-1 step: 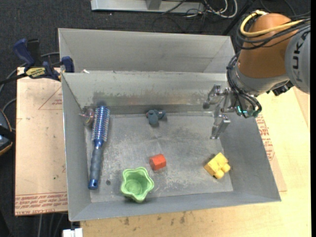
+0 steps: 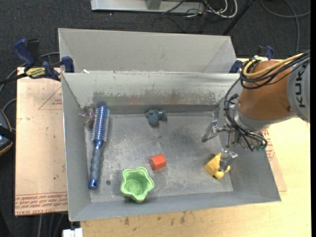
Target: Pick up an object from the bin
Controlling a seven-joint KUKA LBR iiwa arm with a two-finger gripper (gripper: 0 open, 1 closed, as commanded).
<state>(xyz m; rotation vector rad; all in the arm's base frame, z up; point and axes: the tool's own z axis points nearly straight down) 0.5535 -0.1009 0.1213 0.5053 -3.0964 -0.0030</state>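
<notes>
Claw (image 2: 225, 155) hangs low over the near right part of the grey metal bin (image 2: 148, 53), at the end of the orange-covered arm (image 2: 264, 95) that comes in from the right. Just beneath its tip, touching it or very nearly so, I see a small lumpy yellow thing (image 2: 214, 168) lying close to the right wall. I cannot tell from here whether the claw is wide or narrow, or whether it has hold of the yellow thing.

Left of that, well apart, a small red block (image 2: 158, 162) sits mid-floor. A green flower-shaped cup (image 2: 137, 183) stands by the near wall. A blue hairbrush (image 2: 98, 144) lies along the left wall, bristles toward the far end. A little grey-blue piece (image 2: 155, 116) rests by the far wall.

The bin's floor is scuffed bare metal. Around it I see dark floor (image 2: 29, 14), cables (image 2: 212, 4) on the far side, and a pale surface (image 2: 296, 181) at right.
</notes>
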